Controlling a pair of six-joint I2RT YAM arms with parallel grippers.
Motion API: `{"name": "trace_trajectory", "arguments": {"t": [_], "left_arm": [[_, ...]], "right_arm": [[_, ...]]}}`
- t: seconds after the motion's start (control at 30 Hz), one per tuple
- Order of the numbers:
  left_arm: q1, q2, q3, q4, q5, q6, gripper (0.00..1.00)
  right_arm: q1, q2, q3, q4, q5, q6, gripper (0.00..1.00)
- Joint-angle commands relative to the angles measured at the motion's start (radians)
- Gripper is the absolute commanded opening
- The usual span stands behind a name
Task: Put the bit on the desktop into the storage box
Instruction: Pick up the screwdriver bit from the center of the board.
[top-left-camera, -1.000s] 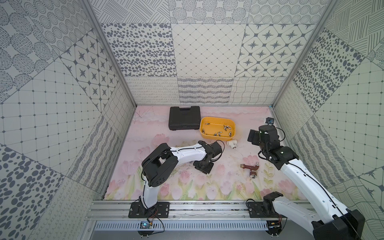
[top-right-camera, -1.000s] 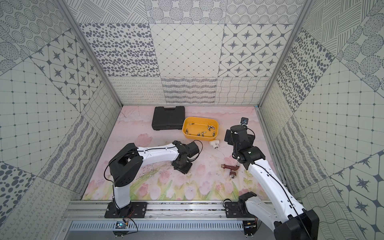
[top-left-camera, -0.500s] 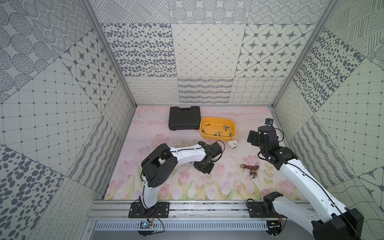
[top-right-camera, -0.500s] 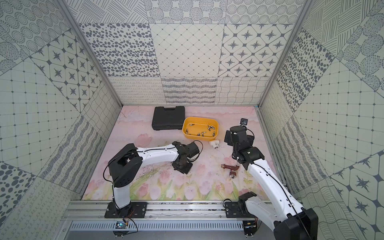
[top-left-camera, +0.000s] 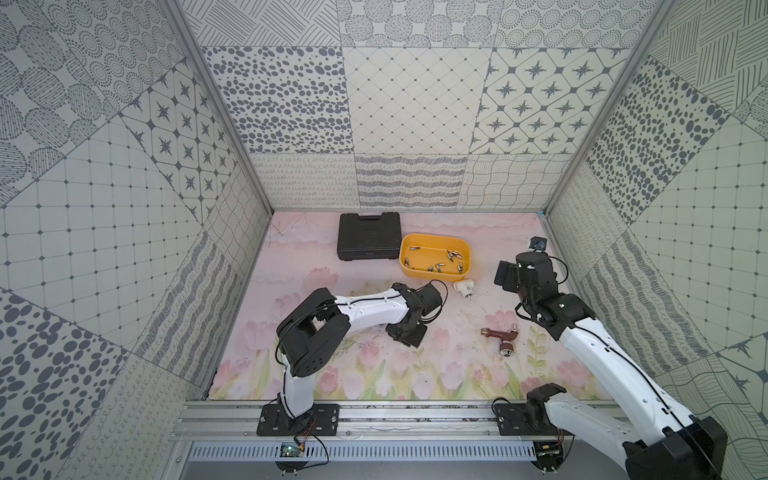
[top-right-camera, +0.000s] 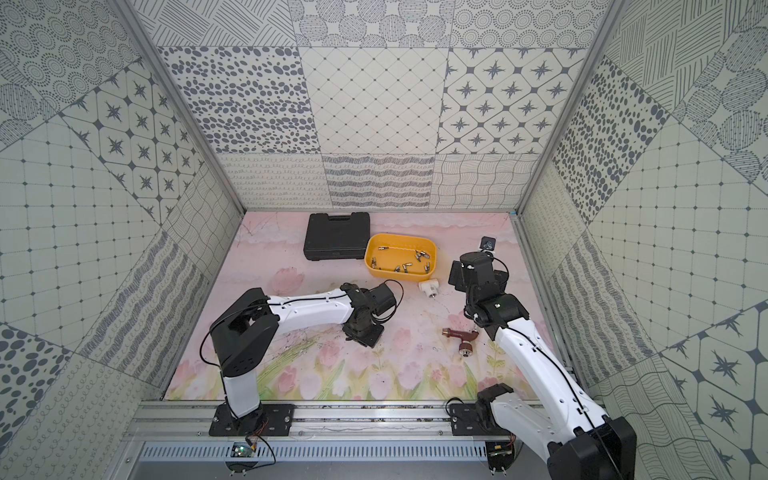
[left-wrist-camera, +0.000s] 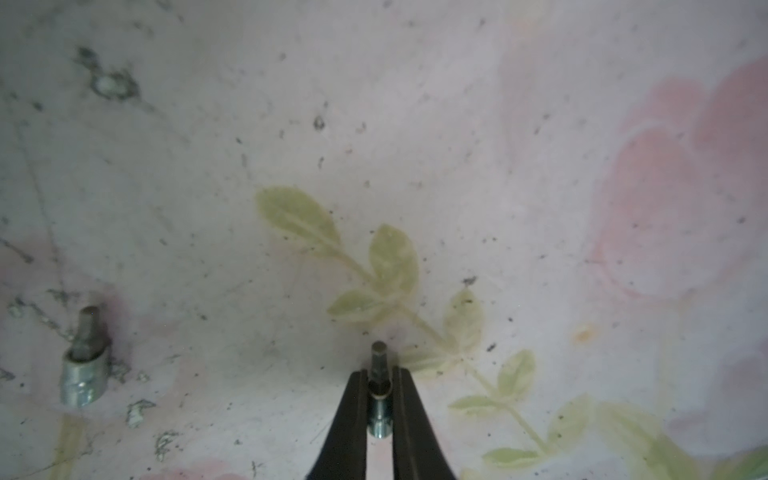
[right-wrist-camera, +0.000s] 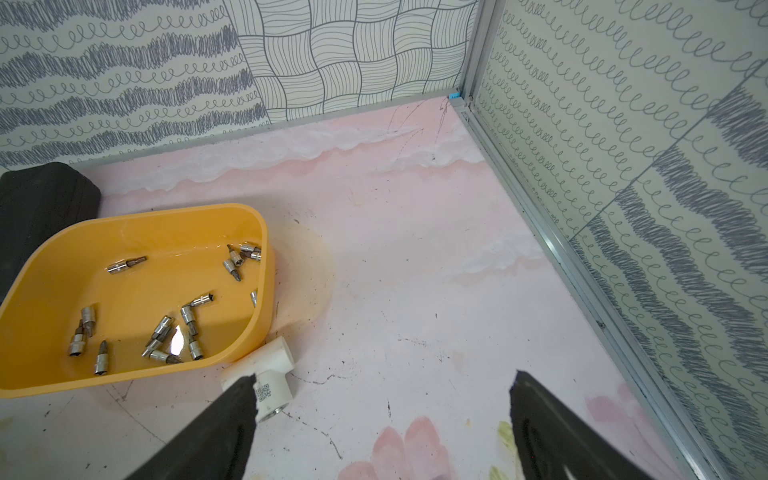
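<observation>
My left pincer (left-wrist-camera: 380, 376) nips the small silver steel bit (left-wrist-camera: 379, 358) across its waist so it cannot roll; my right pincer (right-wrist-camera: 382, 380) gapes empty near the shallow yellow plastic box (top-left-camera: 432, 279).

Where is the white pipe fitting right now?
In both top views the white pipe fitting lies on the mat at the yellow storage box's front right corner, right of centre.

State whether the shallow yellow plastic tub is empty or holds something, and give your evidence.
Not empty: the shallow yellow plastic tub holds many small silver metal bits, scattered loose across its floor.
</observation>
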Motion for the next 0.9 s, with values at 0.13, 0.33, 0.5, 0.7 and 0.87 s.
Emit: {"name": "trace_trajectory", "arguments": {"t": [0.13,0.33,0.5,0.7,0.87], "left_arm": [[0.103,-0.041,0.092,0.013,0.031,0.063,0.10],[0.154,-0.022,0.217,-0.027,0.014,0.109,0.09],[0.190,-0.016,0.289,-0.032,0.021,0.121,0.10],[0.238,0.016,0.396,-0.035,0.051,0.123,0.10],[0.254,0.085,0.523,-0.065,0.050,0.139,0.10]], "right_arm": [[-0.004,-0.069,-0.032,0.039,-0.059,0.037,0.97],[-0.006,-0.127,-0.059,0.039,-0.072,0.041,0.97],[-0.006,-0.158,-0.073,0.036,-0.085,0.047,0.97],[-0.006,-0.162,-0.071,0.032,-0.111,0.056,0.97],[-0.006,-0.163,-0.066,0.027,-0.121,0.053,0.97]]}}
